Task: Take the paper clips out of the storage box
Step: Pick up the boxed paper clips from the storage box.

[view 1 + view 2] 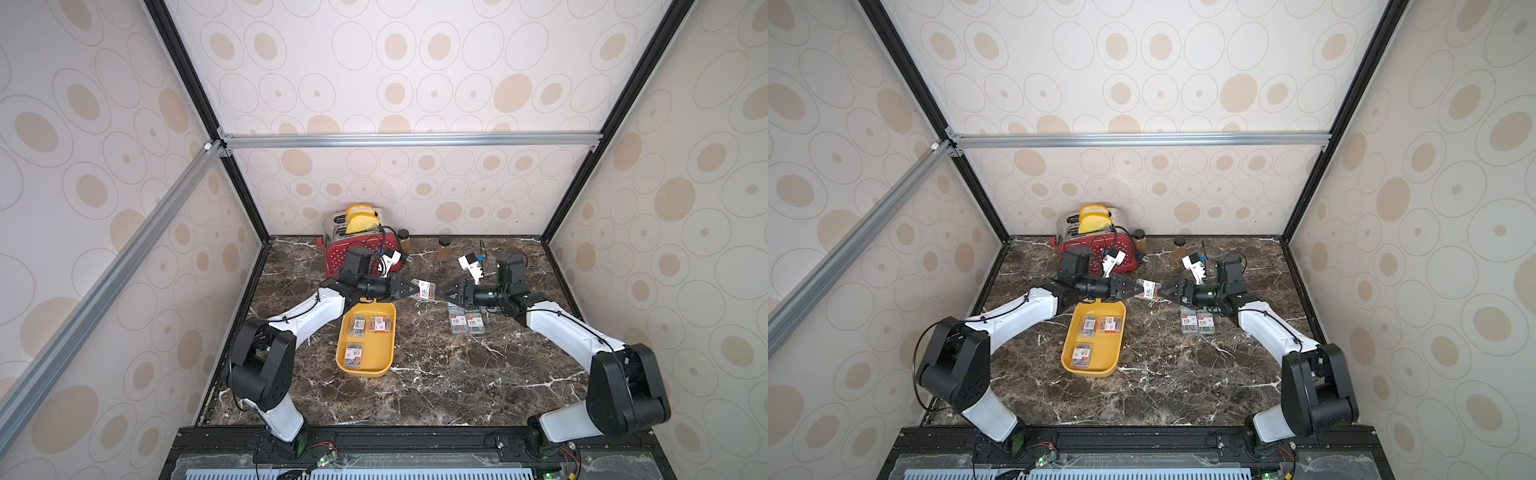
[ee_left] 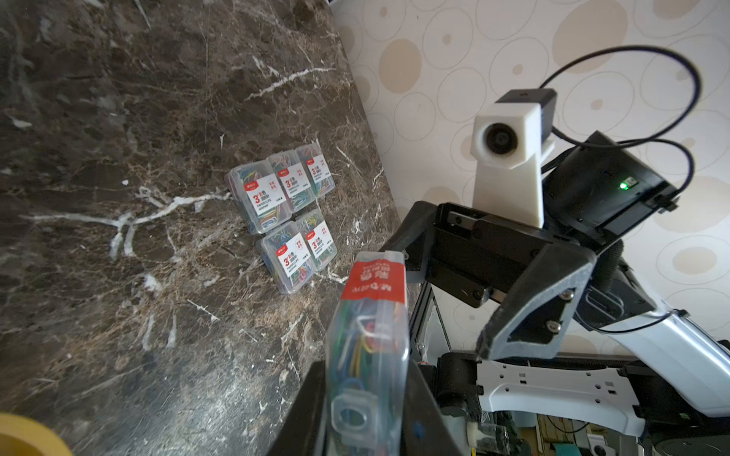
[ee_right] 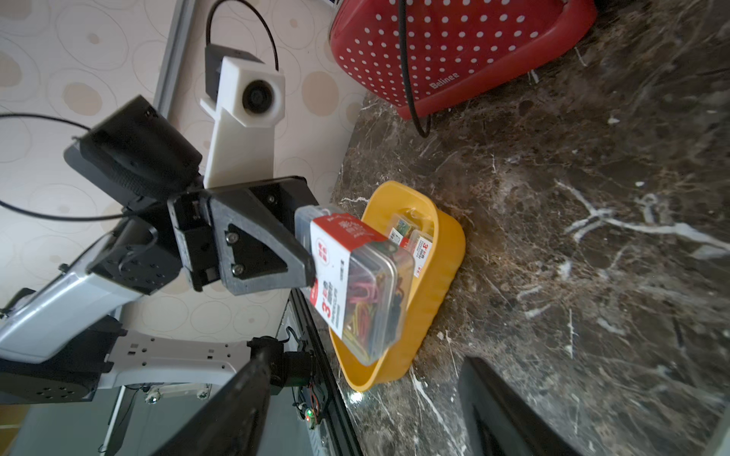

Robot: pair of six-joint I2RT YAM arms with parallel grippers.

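The left claw [image 1: 414,288] is clenched on one end of a case [image 1: 425,290], holding it on edge in the air just past the box's [image 1: 376,353] far end; the right claw [image 1: 439,293] faces it from the side away from the box, jaws spread wide, close to the case's free end but gripping nothing; this looks like a hand-over in the making.

Five cases [image 2: 288,185] lie on the table [image 1: 415,374], well apart from the box on its right, packed edge to edge in a row of three and a row of two; three cases [image 1: 357,325] lie in the box, two side by side near its far end and one alone toward its near end; so I judge the job about two-thirds done, with the held case to set down and three to lift.

Each case is clear plastic, flat and rectangular, full of tangled coloured clips; a white label with a red band wraps over one end; the held one shows a small clear latch tab.
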